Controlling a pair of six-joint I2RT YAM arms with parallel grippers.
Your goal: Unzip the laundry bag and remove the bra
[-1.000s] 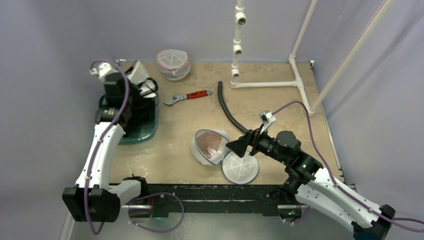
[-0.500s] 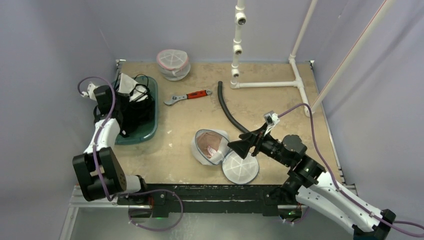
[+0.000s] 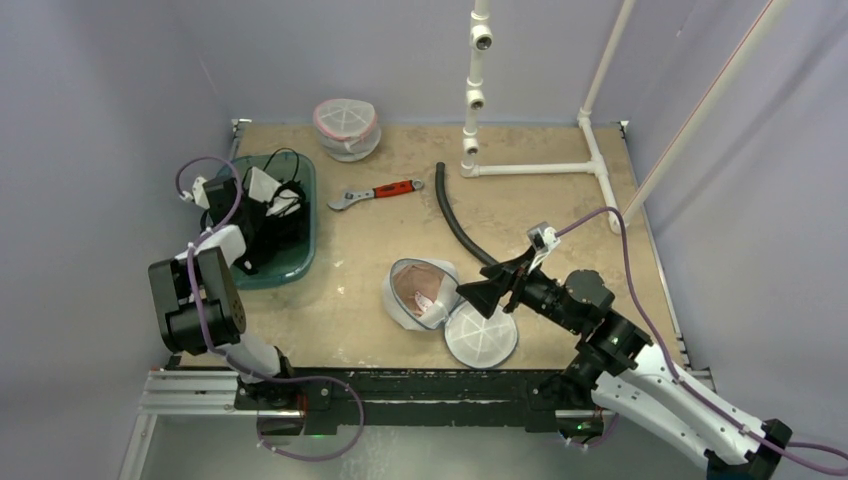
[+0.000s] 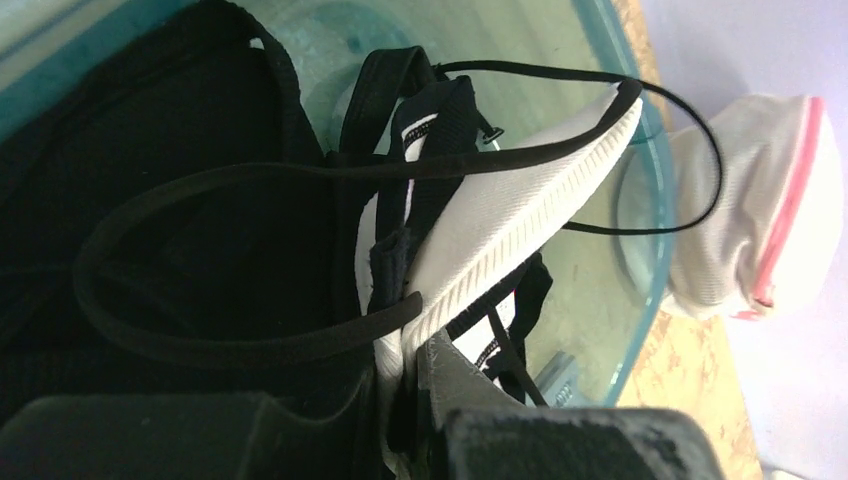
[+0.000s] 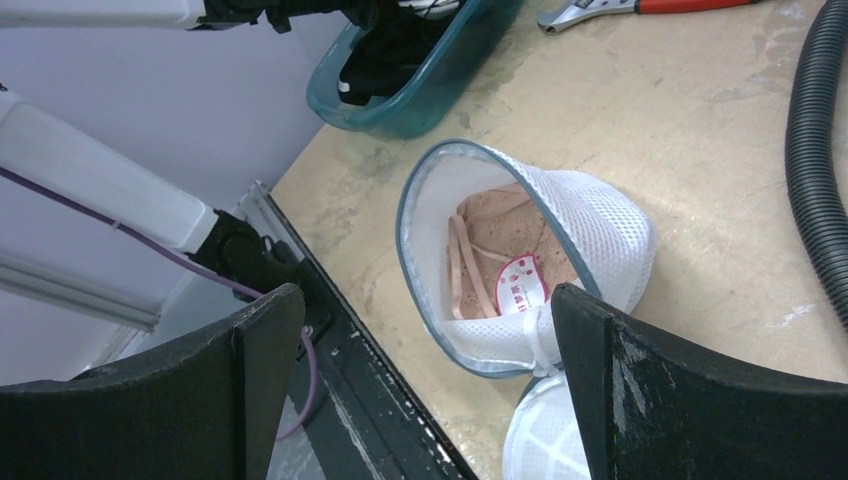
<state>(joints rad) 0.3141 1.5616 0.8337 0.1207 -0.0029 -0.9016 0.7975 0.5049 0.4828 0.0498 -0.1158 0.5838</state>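
The white mesh laundry bag (image 3: 400, 303) (image 5: 603, 228) lies near the table's front edge. Its blue-grey zipped rim gapes wide and its round lid (image 3: 482, 337) is folded out flat beside it. A pink bra (image 5: 497, 237) (image 3: 422, 285) with a round tag lies inside. My right gripper (image 3: 478, 295) (image 5: 428, 300) hovers just right of the bag's mouth, open and holding nothing. My left gripper (image 3: 240, 195) (image 4: 410, 350) is over the teal bin (image 3: 292, 262), shut on the white ribbed edge of a black and white bra (image 4: 520, 215).
A second closed mesh bag (image 3: 346, 128) (image 4: 745, 215) with a pink zip sits at the back, beyond the bin. A red-handled wrench (image 3: 375, 193), a black hose (image 3: 455, 225) and a white pipe frame (image 3: 530, 168) lie behind the open bag.
The left arm has moved down, lowering its gripper and the black and white bra into the bin. The right gripper has barely shifted.
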